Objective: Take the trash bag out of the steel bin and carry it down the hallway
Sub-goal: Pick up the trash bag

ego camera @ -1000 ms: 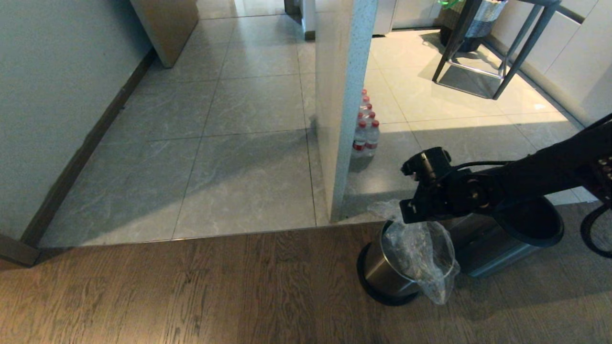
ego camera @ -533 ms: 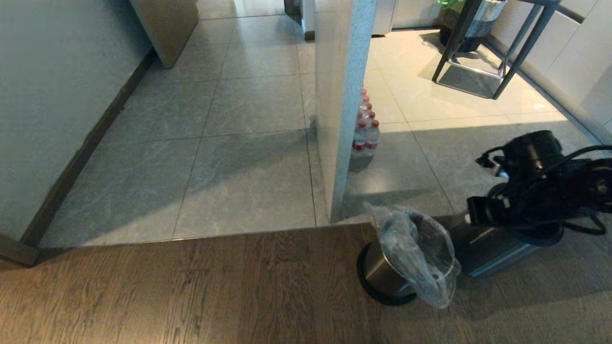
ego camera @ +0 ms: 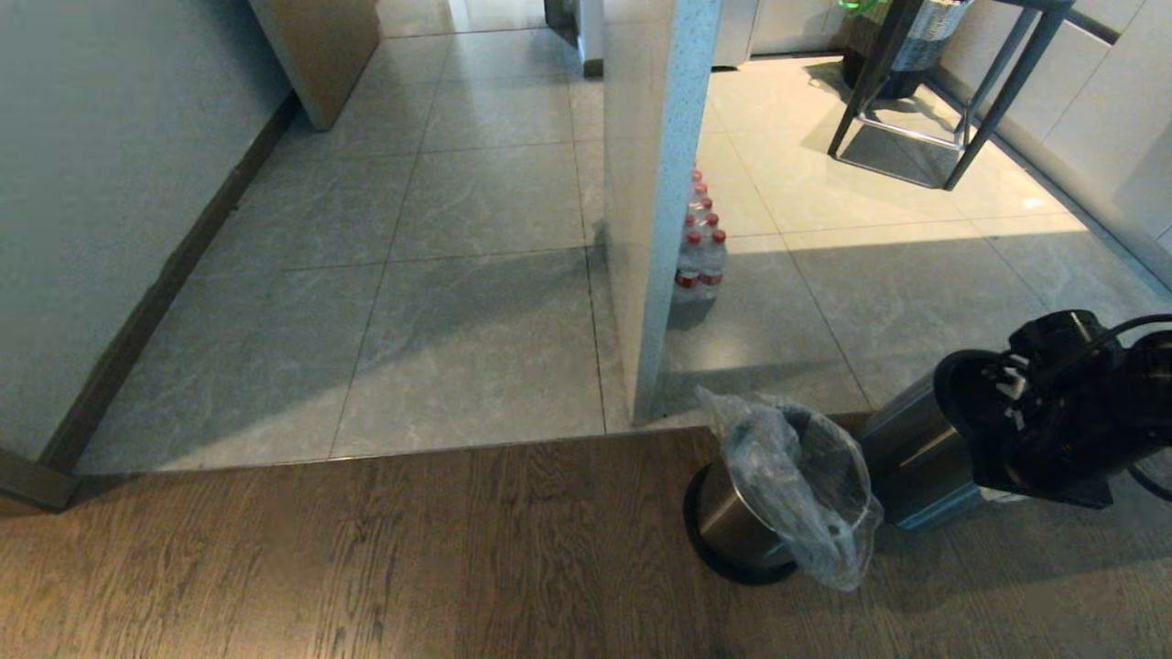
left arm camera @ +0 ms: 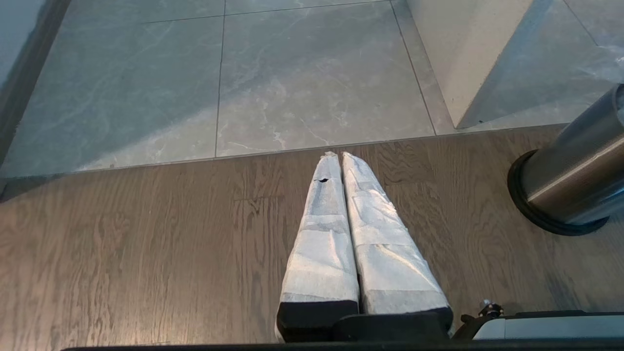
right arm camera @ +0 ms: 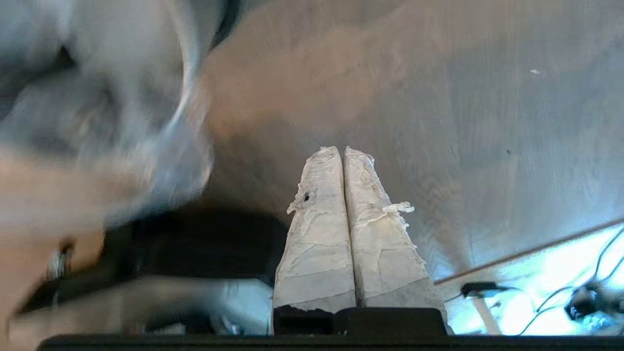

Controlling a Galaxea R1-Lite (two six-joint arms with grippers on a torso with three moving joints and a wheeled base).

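**Bag draped on the bin, right arm off to the side with nothing in its jaws**

The short round brushed-steel bin with a black base [ego camera: 732,531] stands on the brown wood-plank floor [ego camera: 366,558], just beside the seam where the planks meet the glossy grey marbled tiles of the hallway [ego camera: 458,275]. The clear, crinkly thin plastic trash bag [ego camera: 806,503] sits in the bin's mouth, its loose top bunched up at the far rim and its body spilling over the near rim and hanging down the outside. What the bag holds cannot be made out.

Just to the right of the bin stands the separate steel sleeve with a black rim [ego camera: 916,458], upright on the planks. The right gripper [right arm camera: 343,151] is on the arm at the right edge of the head view, over the sleeve's black-rimmed end and apart from the bag; its white-wrapped jaws are clenched together with nothing between them.

The left gripper [left arm camera: 340,155] hangs low over the planks, well to the left of the bin, jaws pressed together and empty.

A white speckled wall end [ego camera: 655,201] stands on the tiles behind the bin, with a pack of red-capped water bottles [ego camera: 700,243] against its right side. A black metal stool frame [ego camera: 952,91] stands farther back on the right.
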